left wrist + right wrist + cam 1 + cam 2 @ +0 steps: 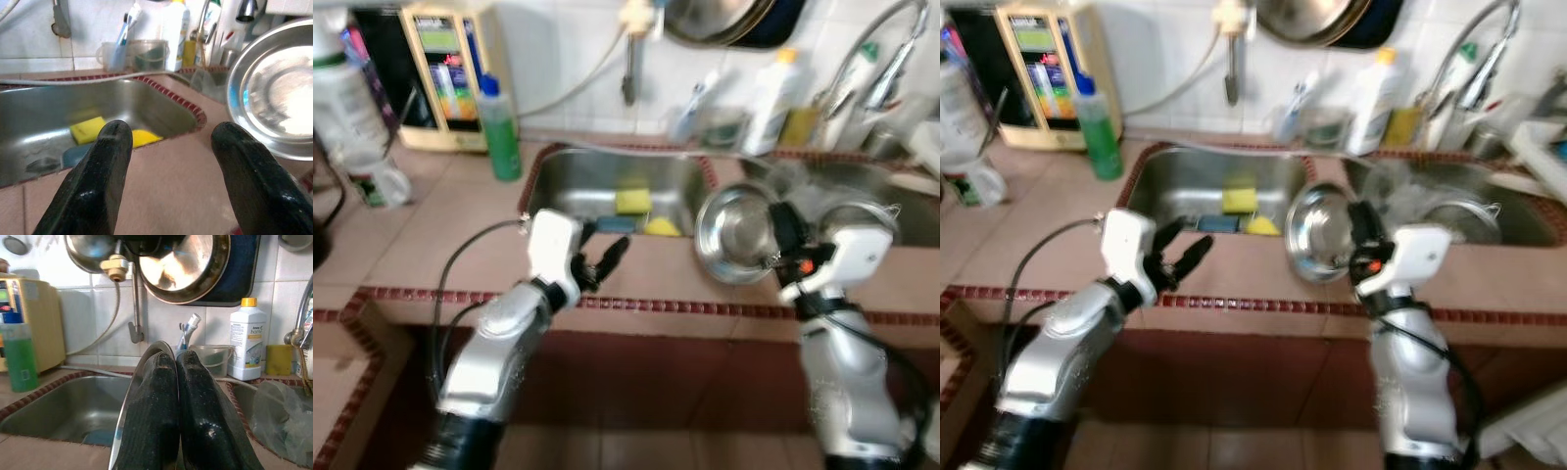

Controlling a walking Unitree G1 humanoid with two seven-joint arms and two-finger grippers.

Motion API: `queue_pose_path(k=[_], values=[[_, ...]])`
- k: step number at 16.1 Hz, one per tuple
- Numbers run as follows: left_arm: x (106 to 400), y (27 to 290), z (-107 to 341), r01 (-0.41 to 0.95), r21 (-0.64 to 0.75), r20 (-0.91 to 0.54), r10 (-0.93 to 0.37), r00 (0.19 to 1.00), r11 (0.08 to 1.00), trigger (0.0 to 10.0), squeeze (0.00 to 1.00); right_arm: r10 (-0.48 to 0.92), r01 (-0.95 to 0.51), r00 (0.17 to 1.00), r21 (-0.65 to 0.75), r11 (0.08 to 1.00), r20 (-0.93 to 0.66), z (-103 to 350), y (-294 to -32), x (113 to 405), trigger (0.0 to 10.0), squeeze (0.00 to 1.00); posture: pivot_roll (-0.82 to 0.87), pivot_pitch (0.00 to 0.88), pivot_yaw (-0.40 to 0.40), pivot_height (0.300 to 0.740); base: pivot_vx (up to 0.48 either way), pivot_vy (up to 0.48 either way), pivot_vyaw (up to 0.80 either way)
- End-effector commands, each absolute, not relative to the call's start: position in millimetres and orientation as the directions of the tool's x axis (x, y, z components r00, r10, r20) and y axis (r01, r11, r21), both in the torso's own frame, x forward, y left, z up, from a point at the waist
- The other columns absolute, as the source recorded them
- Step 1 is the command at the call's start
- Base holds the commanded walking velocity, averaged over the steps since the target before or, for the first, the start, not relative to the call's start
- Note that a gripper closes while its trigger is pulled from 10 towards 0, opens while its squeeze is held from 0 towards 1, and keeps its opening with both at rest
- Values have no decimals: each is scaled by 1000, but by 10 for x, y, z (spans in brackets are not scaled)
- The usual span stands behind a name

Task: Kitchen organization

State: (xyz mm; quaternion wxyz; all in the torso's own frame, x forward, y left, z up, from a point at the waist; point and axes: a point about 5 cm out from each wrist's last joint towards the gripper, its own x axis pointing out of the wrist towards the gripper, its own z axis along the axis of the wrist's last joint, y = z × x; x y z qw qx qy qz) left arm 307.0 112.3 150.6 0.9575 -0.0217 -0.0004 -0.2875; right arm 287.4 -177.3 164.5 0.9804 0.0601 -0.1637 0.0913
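Tiled desk (431,225) w/ twin sinks. Right gripper (781,235) jaws clamped on steel bowl (736,233) rim, tilted over divider, prob. for relocating. Left gripper (605,259) jaws spread, empty; sponge (632,201) at 12 o'clock.

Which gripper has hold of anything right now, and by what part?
The right gripper pinches the steel bowl by its rim, fingers shut on the edge. The left gripper is open over the counter, holding nothing.
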Motion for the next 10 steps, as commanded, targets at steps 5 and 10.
queue_pose_path(k=[5, 10], values=[[3058, 1078, 1528, 562, -44, 20, -562, 827, 826, 10000, 0, 146, -182, 927, 73, 981, 346, 1703, -1833, 2874, 10000, 0, -124, 0, -42, 740, 0, 0, 0], [3053, 1080, 1525, 566, -47, 16, -566, 825, 823, 10000, 0, 145, -182, 927, 76, 980, 346, 1701, -1831, 2870, 10000, 0, -124, 0, -41, 740, 49, 0, 0]])
